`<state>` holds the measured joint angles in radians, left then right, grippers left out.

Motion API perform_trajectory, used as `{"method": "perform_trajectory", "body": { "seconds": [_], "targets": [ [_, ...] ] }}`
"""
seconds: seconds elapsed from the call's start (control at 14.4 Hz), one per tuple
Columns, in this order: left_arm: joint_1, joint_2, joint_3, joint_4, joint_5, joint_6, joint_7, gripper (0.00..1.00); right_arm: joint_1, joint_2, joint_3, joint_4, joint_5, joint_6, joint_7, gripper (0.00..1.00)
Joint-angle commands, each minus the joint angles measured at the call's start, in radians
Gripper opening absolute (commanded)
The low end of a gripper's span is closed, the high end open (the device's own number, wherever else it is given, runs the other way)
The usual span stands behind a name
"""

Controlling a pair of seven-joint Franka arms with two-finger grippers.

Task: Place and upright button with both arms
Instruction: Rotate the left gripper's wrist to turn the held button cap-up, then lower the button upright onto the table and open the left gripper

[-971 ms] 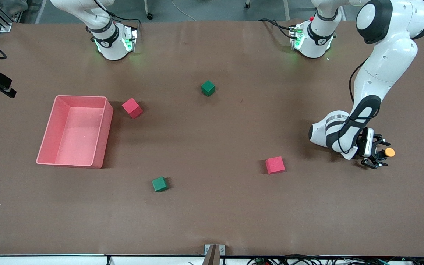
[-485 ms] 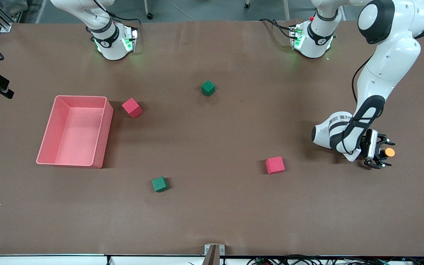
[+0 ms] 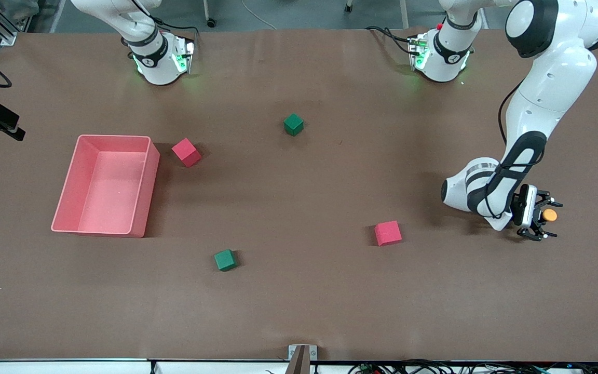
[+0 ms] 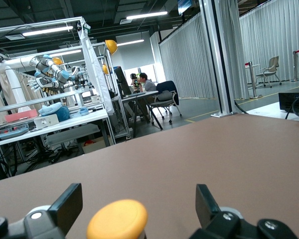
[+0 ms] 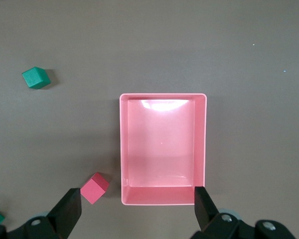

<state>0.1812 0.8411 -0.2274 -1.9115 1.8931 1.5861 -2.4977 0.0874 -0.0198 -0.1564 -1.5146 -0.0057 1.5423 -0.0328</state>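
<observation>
Left gripper (image 3: 542,215), jaws apart, straddles the orange-capped button (image 3: 549,215) (cube at 9 o'clock); right gripper (image 5: 134,211), jaws apart, waits over the pink bin (image 5: 163,198).

Left gripper (image 3: 542,215) low, spread; right gripper (image 5: 134,206) spread.

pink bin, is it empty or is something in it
Empty. The right wrist view looks straight down into the pink bin and shows only bare floor; the cubes sit outside.
</observation>
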Motion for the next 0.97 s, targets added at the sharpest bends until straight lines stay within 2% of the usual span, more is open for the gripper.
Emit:
{"method": "perform_trajectory", "body": {
  "seconds": [0.0,0.49,0.76,0.9],
  "targets": [
    [0.000,-0.051,-0.009,-0.018,-0.038,-0.006,0.065,1.00,-0.008,-0.009,0.006,-0.013,0.004,0.002,0.005,1.00],
    [0.014,-0.183,-0.081,0.014,-0.166,0.035,0.397,1.00,-0.018,0.004,0.003,-0.018,0.003,0.001,0.004,1.00],
    [0.014,-0.256,-0.127,0.101,-0.379,0.141,0.642,1.00,-0.020,0.003,0.000,-0.013,0.001,-0.008,-0.001,1.00],
    [0.012,-0.287,-0.145,0.162,-0.535,0.163,0.793,1.00,-0.020,0.000,-0.002,-0.012,0.001,-0.008,-0.004,1.00]
  ]
}}
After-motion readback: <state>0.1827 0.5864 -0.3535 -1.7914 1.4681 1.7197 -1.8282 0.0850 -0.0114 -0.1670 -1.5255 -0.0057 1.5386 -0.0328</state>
